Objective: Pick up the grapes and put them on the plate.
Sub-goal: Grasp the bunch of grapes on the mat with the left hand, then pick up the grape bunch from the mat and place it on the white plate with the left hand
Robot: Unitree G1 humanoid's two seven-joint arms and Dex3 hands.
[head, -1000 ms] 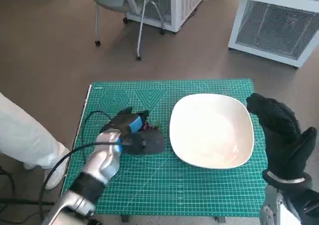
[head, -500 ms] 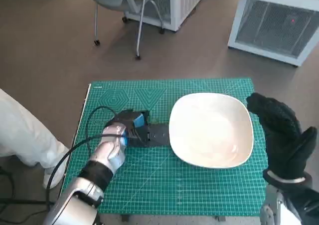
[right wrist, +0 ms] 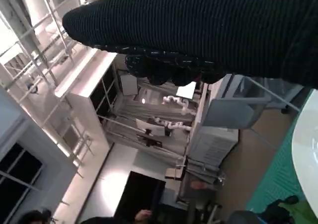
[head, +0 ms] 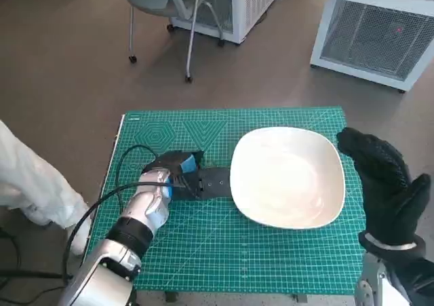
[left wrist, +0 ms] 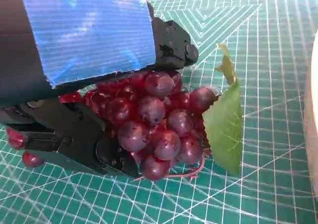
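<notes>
Left hand closes on the grapes on the mat, just left of the plate.

The green mat covers the table, with the white plate on its right half. The right hand is raised beside the plate's right edge, fingers apart, holding nothing. The left hand lies on the mat, its black fingers clamped round the dark red grapes, which rest on the mat; a green leaf sticks out toward the plate.
</notes>
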